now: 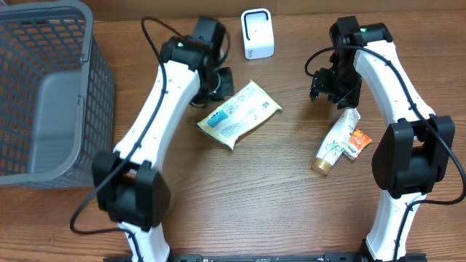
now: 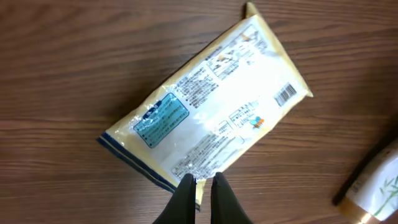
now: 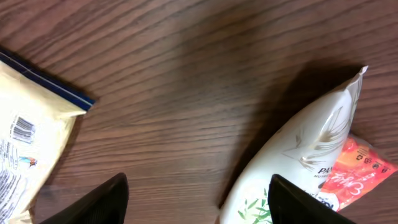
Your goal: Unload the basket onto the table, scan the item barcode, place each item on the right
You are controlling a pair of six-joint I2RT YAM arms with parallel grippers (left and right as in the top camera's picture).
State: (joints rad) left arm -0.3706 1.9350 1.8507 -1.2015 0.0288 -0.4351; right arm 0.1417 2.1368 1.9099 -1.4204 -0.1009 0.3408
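A yellow and white packet [image 1: 239, 114] lies printed side up at the table's middle, its barcode [image 2: 285, 94] at the far corner. My left gripper [image 1: 218, 86] sits at the packet's back edge. In the left wrist view my left gripper [image 2: 200, 186] is shut, with nothing between the fingers. A white scanner [image 1: 257, 33] stands at the back. My right gripper [image 1: 336, 91] hangs open above the crimped end of a white tube [image 3: 298, 162], and my right gripper [image 3: 199, 199] holds nothing.
A grey basket [image 1: 102, 80] stands at the left. The white tube [image 1: 336, 142] lies on the right with an orange sachet [image 1: 358, 142] partly under it. The packet's corner [image 3: 31, 143] shows at the left of the right wrist view.
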